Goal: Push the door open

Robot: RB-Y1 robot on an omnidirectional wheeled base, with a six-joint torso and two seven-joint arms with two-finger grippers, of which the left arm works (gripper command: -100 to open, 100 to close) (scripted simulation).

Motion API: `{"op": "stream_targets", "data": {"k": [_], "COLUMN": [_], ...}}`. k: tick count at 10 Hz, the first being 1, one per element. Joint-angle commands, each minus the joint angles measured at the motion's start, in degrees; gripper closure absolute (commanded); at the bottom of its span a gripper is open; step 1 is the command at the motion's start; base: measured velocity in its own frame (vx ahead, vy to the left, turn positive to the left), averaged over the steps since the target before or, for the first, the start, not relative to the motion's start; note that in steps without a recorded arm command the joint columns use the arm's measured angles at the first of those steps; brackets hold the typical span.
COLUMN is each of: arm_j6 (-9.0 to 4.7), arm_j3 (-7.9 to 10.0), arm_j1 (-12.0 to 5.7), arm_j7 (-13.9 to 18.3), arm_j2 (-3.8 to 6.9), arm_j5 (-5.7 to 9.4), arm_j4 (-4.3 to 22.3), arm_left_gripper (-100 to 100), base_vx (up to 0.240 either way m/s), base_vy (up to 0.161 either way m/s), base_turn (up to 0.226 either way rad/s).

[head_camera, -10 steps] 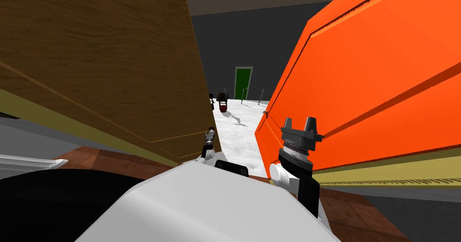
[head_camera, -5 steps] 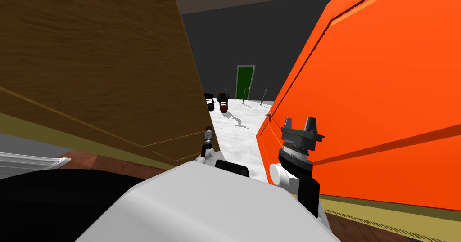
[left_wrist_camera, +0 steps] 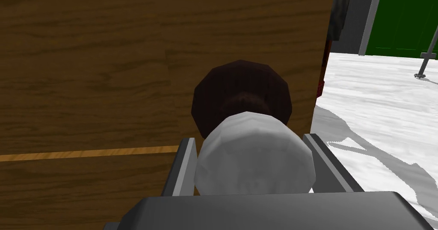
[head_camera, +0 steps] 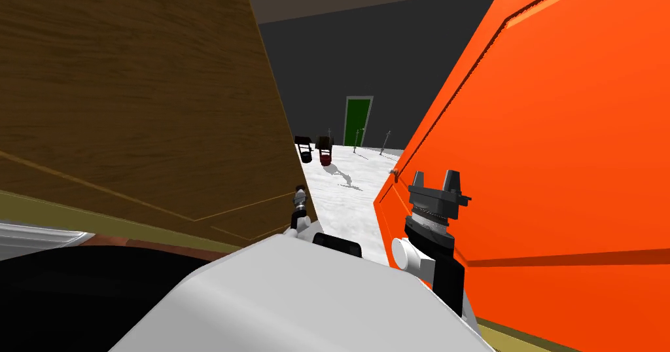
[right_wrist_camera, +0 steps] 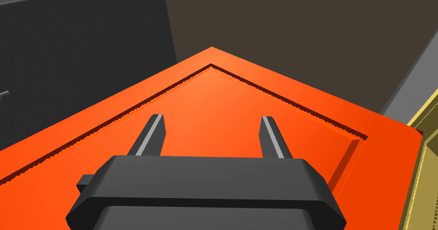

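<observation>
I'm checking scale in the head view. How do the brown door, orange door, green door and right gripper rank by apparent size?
1. Brown door and orange door: about alike, both near.
2. Right gripper.
3. Green door: far off, so it only looks small.

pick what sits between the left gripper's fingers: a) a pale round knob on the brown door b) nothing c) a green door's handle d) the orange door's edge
a: in the left wrist view the pale knob on the brown door fills the space between the two fingers of the left gripper, touching both.
</observation>
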Motion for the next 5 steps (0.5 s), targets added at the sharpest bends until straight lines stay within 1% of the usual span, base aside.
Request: {"op": "stream_targets", "data": {"k": [1, 4, 5], "arm_j6": [-0.36, -0.93, -0.93], "arm_j3": [1.20, 3.45, 3.45], "arm_j1": [0.51, 1.99, 1.99], "arm_j7": [-0.5, -1.5, -1.5], "arm_j2": [0.58, 1.13, 1.13], "arm_j5": [0.86, 2.63, 2.63], "arm_j4": [-0.6, -2.1, -2.1], "arm_left_gripper": [100, 100, 100], "base_vx": [0.160, 0.167, 0.114], "base_vy": [0.029, 0.048, 0.040], "base_turn": [-0.102, -0.076, -0.022]}}
